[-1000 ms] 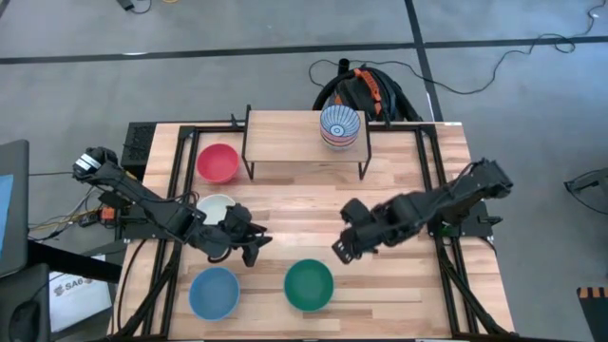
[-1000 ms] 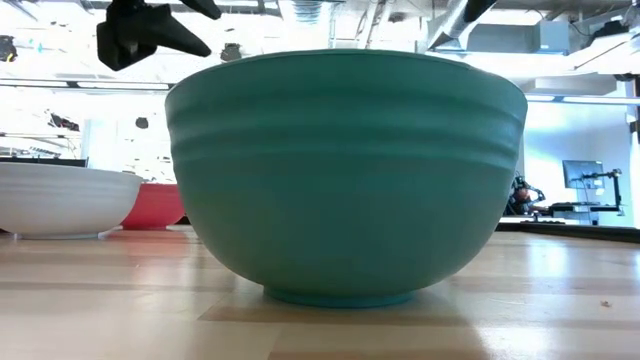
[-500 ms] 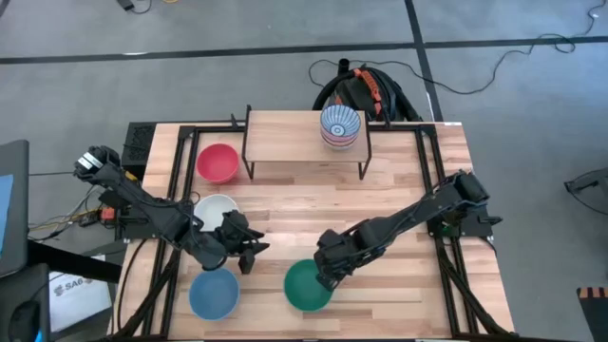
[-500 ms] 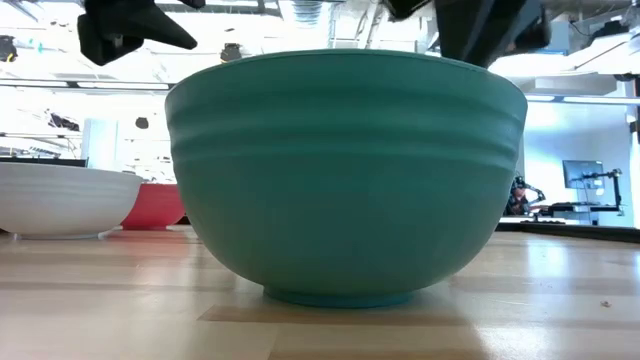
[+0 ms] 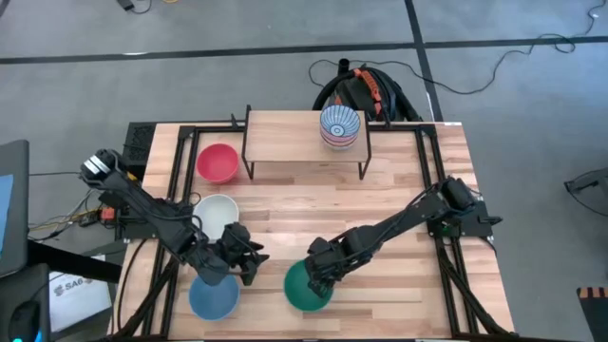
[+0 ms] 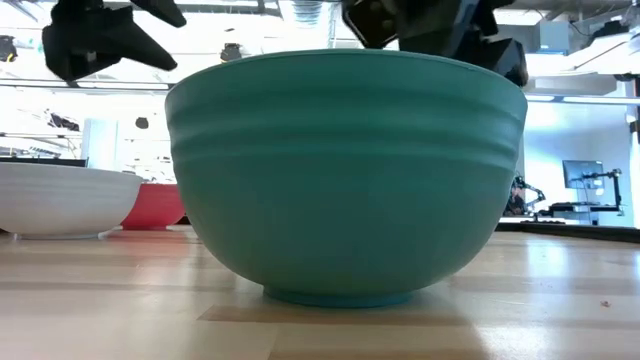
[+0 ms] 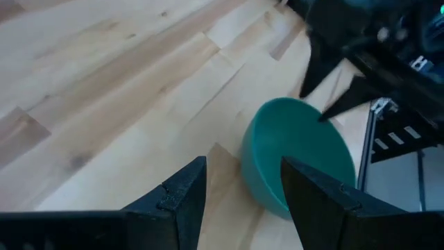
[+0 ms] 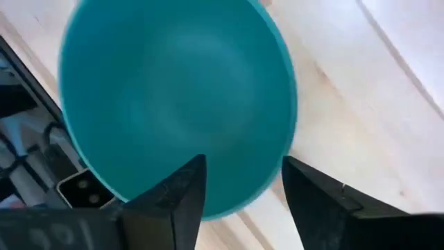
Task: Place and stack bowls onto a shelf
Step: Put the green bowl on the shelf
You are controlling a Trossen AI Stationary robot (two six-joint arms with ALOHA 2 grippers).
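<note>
Right arm: reaches from the tabletop's (image 5: pixel 399 204) 3 o'clock edge diagonally toward 7 o'clock, stretched long and low. Right gripper (image 5: pixel 318 274) sits over the rim of the green bowl (image 5: pixel 306 287) at the bowl's 1 o'clock side. Fingers (image 8: pixel 173 201) spread apart, released, nothing between them; the wrist view shows them straddling the bowl's rim, one toward the inside and one toward the outside.

Left arm: comes in from the 9 o'clock edge, bent down toward 5 o'clock. Left gripper (image 5: pixel 243 261) hangs just past the upper right rim of the light blue bowl (image 5: pixel 212 294), between that bowl and the green one. Fingers (image 7: pixel 177 201) parted, holding nothing; the wrist view looks between them at the green bowl and the other arm above it.

Green bowl: plain teal-green, round, upright, faint horizontal ridges on the outer wall, small foot ring; stands on the tabletop near the 6 o'clock edge.

Light blue bowl: upright, at about 7 o'clock on the tabletop.

White bowl (image 5: pixel 216 212): upright, at 9 o'clock.

Red bowl (image 5: pixel 217 162): upright, at 10 o'clock, beside the shelf's left legs.

Shelf (image 5: pixel 285 136): light wooden board on black legs, at 12 o'clock.

Blue-white striped bowl (image 5: pixel 340 125): on the shelf board's right part, top of a short stack with a pinkish rim showing beneath it.
</note>
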